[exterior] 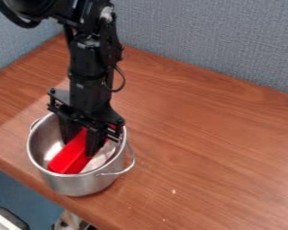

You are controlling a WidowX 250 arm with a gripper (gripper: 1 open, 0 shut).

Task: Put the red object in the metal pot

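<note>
The metal pot [65, 184] stands near the table's front-left edge, shiny and round, with a thin wire handle [126, 165] on its right side. My black gripper [89, 144] points straight down into the pot. The red object [71, 159] slants inside the pot: its upper end sits between my fingers and its lower end rests toward the pot's near-left floor. The jaws appear closed on that upper end, and the fingers hide part of the block.
The pot stands on a brown wooden table [207, 126] with a grey-blue wall behind it. The table's front edge [147, 220] runs close below the pot. A tiny pale speck [173, 190] lies on the wood to the pot's right.
</note>
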